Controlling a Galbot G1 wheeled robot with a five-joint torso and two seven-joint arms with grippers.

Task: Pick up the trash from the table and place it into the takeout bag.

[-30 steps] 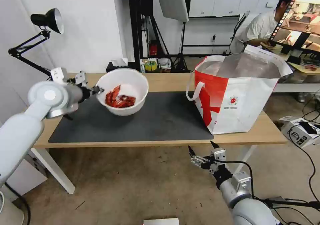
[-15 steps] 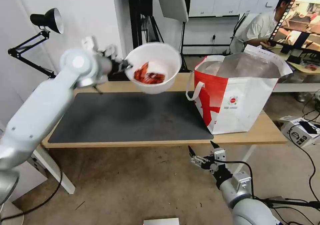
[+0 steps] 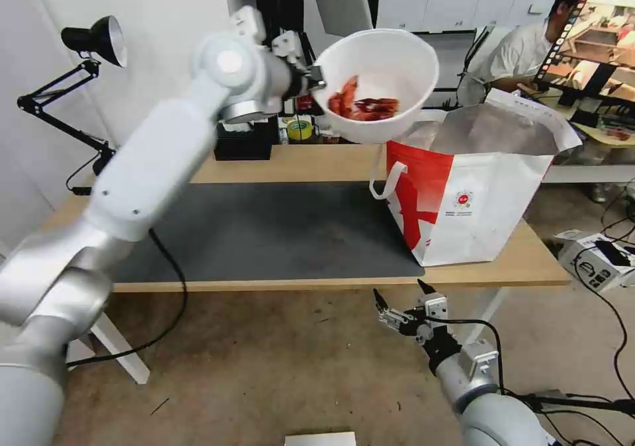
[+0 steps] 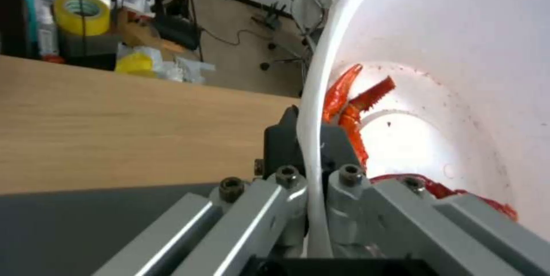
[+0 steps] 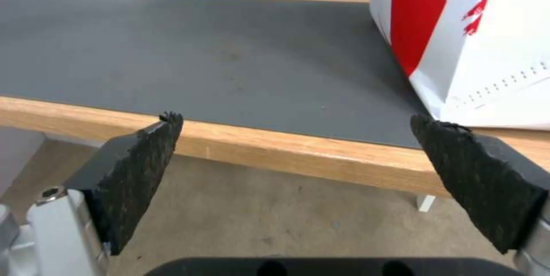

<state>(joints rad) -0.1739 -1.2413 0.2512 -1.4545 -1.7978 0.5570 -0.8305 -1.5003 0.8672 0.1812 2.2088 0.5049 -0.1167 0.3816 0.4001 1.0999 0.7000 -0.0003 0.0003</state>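
— Trash first: where is it in the head view?
— A white bowl of red shells (image 3: 376, 85) is in the air, pinched at its rim by the left claw (image 3: 316, 79), just beside and above the near edge of the takeout bag (image 3: 473, 188). The bag's mouth stands open on the worktop (image 3: 317, 161). The dark mat (image 3: 278, 231) is bare, so I judge this bowl the last piece; it is not yet in the bag.
— And the right claw (image 3: 399, 304)?
— Parked low in front of the worktop edge, jaws spread, holding nothing.
— Left wrist view?
— The left claw's fingers (image 4: 286, 138) clamp the bowl's rim, one outside, one inside; shells (image 4: 349, 108) lie against the inner wall.
— Right wrist view?
— Both pads (image 5: 143, 160) stand wide apart before the worktop edge, mat and bag beyond.
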